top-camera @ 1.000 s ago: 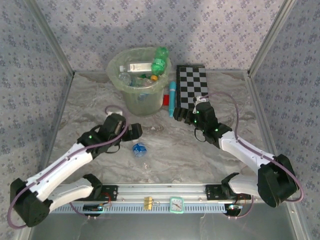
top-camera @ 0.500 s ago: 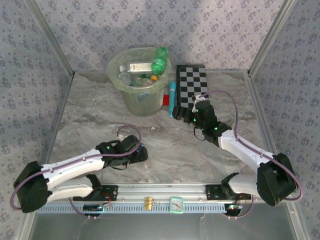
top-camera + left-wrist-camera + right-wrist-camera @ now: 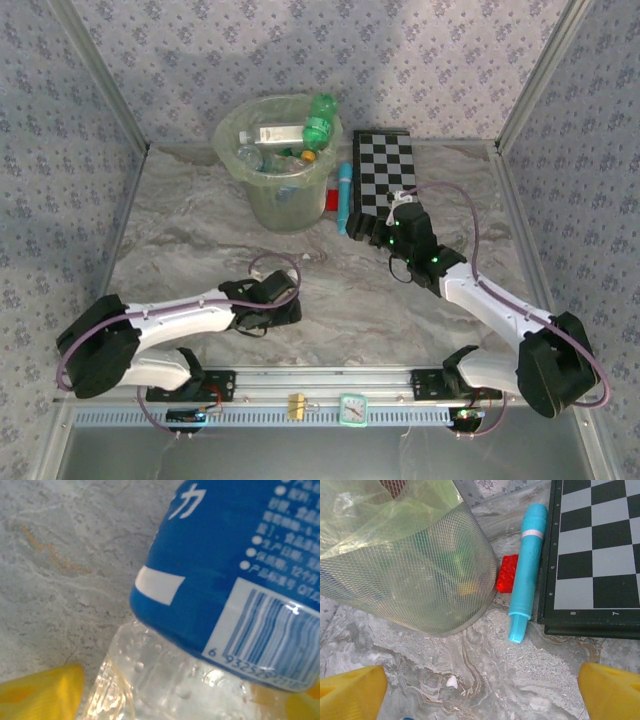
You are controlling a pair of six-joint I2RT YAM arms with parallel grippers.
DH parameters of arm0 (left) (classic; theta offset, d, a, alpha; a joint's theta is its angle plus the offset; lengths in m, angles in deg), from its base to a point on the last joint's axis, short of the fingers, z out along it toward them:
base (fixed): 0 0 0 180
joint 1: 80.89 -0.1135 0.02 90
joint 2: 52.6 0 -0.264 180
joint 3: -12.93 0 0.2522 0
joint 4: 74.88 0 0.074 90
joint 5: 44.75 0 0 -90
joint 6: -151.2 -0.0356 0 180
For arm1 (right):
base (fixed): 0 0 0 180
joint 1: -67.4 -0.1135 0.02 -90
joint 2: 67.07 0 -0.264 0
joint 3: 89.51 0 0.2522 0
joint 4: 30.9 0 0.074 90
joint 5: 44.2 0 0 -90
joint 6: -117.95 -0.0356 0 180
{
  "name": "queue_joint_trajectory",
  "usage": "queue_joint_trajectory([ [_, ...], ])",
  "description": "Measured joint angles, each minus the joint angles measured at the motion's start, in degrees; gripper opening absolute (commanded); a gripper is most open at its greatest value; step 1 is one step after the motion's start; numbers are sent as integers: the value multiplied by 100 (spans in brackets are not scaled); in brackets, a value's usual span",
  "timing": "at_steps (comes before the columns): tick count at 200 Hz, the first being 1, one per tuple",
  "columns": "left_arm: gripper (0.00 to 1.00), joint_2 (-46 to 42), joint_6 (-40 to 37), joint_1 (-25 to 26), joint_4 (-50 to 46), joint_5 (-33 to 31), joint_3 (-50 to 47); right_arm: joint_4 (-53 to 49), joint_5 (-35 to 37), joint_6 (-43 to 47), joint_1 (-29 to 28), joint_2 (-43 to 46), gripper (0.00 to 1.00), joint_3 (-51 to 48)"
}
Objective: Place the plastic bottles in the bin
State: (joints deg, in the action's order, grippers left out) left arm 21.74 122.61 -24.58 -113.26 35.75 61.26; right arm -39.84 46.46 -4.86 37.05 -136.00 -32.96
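Bottle, clear plastic with a blue label, lying on the marbled tabletop directly under the left gripper, long axis slanting across the gap between the yellow fingertips; gripped or merely straddled, impossible to tell. Right gripper, fingers spread wide and empty, nearer the bin at the far side, well apart from the bottle.

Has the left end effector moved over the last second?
Yes. In the top view the left end effector has drawn away from the bin, toward the near rail, down over the blue-labelled bottle.
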Motion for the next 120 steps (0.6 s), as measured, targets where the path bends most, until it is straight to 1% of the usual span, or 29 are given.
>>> queue_joint_trajectory([
  [11, 69, 28, -9, -2, 70, -52, 11, 0, 0, 0, 0, 31, 100, 0],
  [27, 64, 48, -61, -7, 131, -109, 15, -4, 0, 0, 0, 42, 100, 0],
  [78, 56, -57, -70, -170, 61, -326, 15, -26, 0, 0, 0, 42, 100, 0],
  [100, 54, -557, -70, -404, -122, -566, 7, -37, 0, 0, 0, 42, 100, 0],
  [120, 53, -1362, -79, -809, -243, -874, -55, -37, 0, 0, 0, 42, 100, 0],
])
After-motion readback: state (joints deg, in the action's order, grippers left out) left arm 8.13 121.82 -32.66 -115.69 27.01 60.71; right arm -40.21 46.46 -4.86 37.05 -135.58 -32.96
